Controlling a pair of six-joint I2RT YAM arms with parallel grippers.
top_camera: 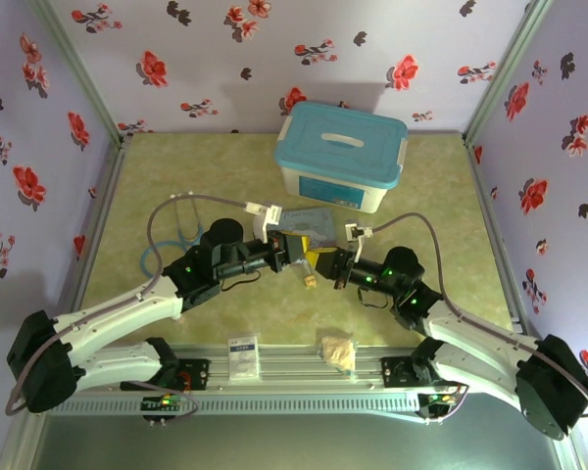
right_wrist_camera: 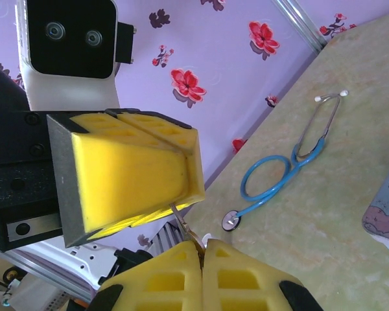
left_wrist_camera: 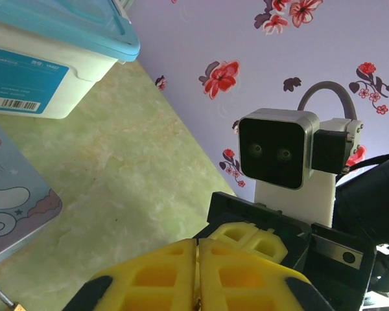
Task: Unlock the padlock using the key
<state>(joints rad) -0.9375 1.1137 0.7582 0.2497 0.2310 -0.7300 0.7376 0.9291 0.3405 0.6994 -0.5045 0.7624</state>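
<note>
Right gripper (right_wrist_camera: pixel 202 256) jaws pinched together, a thin metal sliver poking from the seam: the key (right_wrist_camera: pixel 183 225), I reckon, pointing at the left gripper (left_wrist_camera: pixel 198 259), jaws also pressed flat together. Padlock (top_camera: pixel 311 281) looks like that brass speck just below both tips, seemingly on the desk (top_camera: pixel 431 196). Keyhole too small to make out.

Bright, even light; the box (top_camera: pixel 341 157) throws a soft wall shadow; top view hazy.

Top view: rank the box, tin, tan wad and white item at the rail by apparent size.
1. Box, clearly largest.
2. Tin, though it is partly hidden.
3. Wad and white item look about alike, so they are not ranked.
</note>
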